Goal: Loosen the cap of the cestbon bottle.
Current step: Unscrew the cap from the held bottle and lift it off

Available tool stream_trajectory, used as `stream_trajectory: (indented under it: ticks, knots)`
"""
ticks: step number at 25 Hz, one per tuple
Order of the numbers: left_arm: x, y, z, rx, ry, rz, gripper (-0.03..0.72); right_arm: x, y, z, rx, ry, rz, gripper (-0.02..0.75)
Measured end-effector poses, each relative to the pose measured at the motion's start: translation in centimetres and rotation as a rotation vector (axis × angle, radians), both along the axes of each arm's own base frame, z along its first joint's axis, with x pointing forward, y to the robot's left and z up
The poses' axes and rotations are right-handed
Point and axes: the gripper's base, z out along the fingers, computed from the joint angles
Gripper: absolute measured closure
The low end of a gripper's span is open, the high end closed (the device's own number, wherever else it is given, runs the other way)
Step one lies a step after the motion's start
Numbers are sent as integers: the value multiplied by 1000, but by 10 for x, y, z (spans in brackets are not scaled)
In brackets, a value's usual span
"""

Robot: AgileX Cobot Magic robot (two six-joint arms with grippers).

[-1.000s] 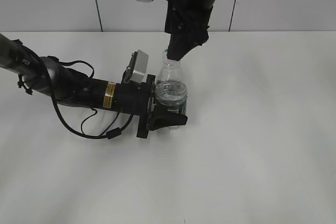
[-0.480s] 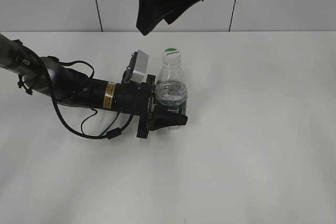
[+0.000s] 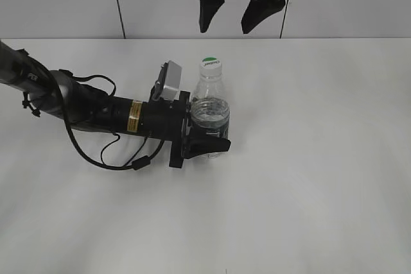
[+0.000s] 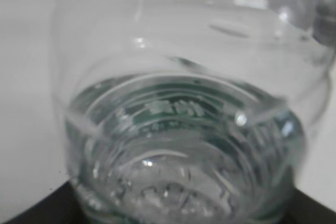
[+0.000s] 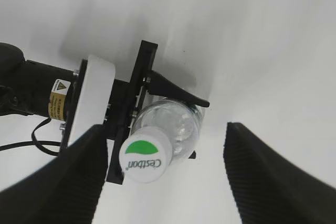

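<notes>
We see the left tool (image 3: 204,139) lying low along the white worktop (image 3: 308,171), its black fingers (image 3: 215,146) clamped around the lower body of the cestbon bottle (image 3: 209,110). One finger shows in front of the bottle in the exterior view; the other is hidden behind it. The left wrist view is filled by the clear, ribbed plastic of the bottle (image 4: 184,145), pressed close to the lens, with a dark green band showing through it.

We see the right tool (image 3: 232,14) hanging high above the bottle, near the top edge of the exterior view, with its two dark fingers (image 3: 209,8) spread well apart and holding nothing. In the right wrist view those fingers (image 5: 58,182) frame the scene at the lower left and lower right, with the bottle below between them.

The bottle stands upright on the worktop, a little left of the middle of the exterior view. The cap (image 3: 210,63) sits on its neck, white with a green half-circle on top; the right wrist view looks straight down on the cap (image 5: 145,155). The right tool is well clear of the cap, not touching it.
</notes>
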Motion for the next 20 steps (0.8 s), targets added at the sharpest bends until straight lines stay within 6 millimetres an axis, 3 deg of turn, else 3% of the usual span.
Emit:
stream_trajectory:
  ticks: [10,16,20]
  knots:
    - [1,-1,0,-4,5,18,278,-2,4,0,57,49,-49,214]
    - [1,-1,0,-4,5,22,278,3,10,-22,53,107,-55,214]
    - [1,-1,0,-4,5,22,278,4,10,-23,47,107,-55,214]
